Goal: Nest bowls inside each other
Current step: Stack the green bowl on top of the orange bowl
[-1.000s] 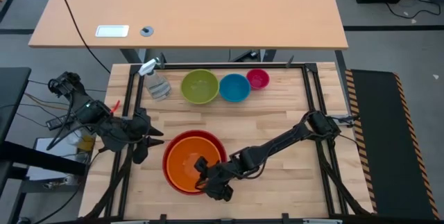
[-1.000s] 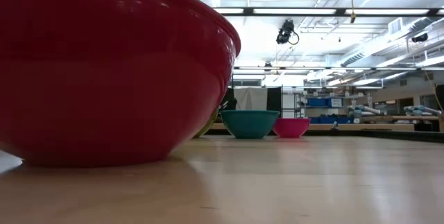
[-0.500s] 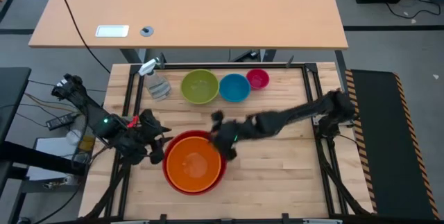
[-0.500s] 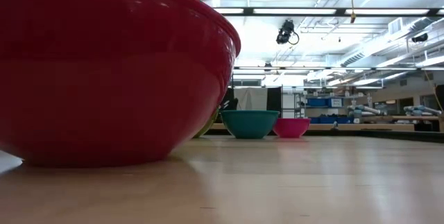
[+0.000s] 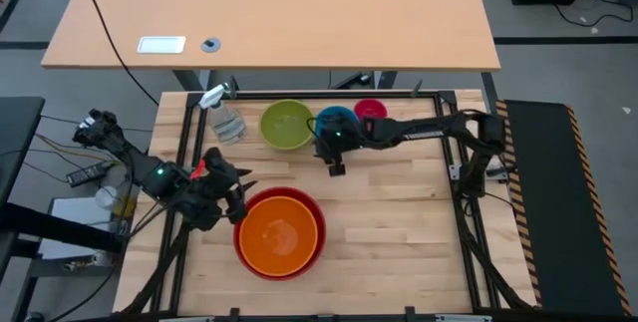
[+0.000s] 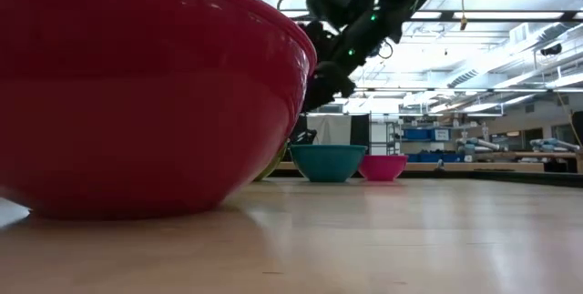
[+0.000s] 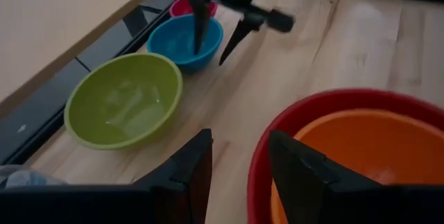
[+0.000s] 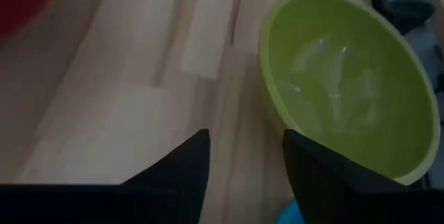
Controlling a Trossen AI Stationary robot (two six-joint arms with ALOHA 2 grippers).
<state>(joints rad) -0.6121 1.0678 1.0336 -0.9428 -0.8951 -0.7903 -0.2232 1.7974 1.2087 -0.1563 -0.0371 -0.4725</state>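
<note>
The orange bowl (image 5: 279, 237) sits nested inside the red bowl (image 5: 245, 246) near the table's front. Along the far edge stand the lime green bowl (image 5: 287, 124), the blue bowl (image 5: 344, 118) and the pink bowl (image 5: 370, 111), each on its base. My right gripper (image 5: 333, 160) hangs open above the table, just in front of the blue bowl and beside the green bowl (image 8: 347, 85), with nothing between its fingers. My left gripper (image 5: 235, 198) stands open by the red bowl's left rim (image 7: 260, 154), holding nothing.
A clear spray bottle (image 5: 221, 116) lies at the far left, beside the green bowl. A black frame rail (image 5: 329, 94) runs along the table's far edge, with more rails at both sides. Bare wood lies to the right of the red bowl.
My right gripper has swept from the red bowl's near rim across the table toward the far edge, and now hangs by the blue and green bowls. My left gripper has shifted a little right, toward the red bowl. The orange bowl stays inside the red one.
</note>
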